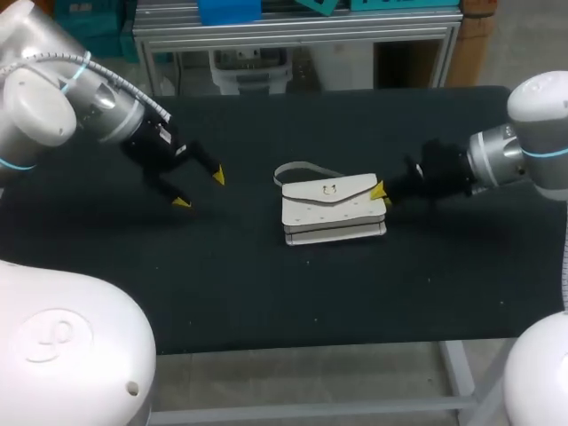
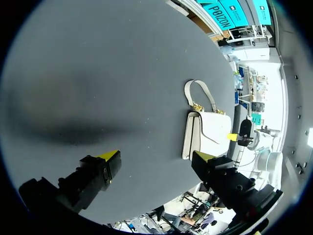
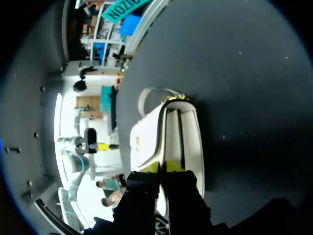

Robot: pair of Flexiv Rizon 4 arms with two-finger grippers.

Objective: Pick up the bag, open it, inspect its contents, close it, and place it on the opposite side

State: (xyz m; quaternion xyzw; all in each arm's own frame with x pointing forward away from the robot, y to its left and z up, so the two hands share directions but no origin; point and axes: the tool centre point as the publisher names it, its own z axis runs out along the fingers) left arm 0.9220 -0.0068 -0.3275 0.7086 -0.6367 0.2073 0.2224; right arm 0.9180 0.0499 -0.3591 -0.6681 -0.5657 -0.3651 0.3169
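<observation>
A white handbag (image 1: 330,215) with a gold clasp lies flat in the middle of the black table (image 1: 266,293), flap closed, its strap (image 1: 297,169) looped out behind it. My right gripper (image 1: 380,190) is at the bag's right end, its yellow tips pressed together on the flap's edge (image 3: 163,147). In the right wrist view the bag (image 3: 146,142) stretches ahead of the right gripper (image 3: 163,167). My left gripper (image 1: 200,189) hangs open above the table well left of the bag, holding nothing. From the left wrist, the bag (image 2: 208,132) lies ahead of the left gripper (image 2: 157,156).
Bare black tabletop surrounds the bag on all sides. A metal frame (image 1: 293,35) stands just behind the table's far edge.
</observation>
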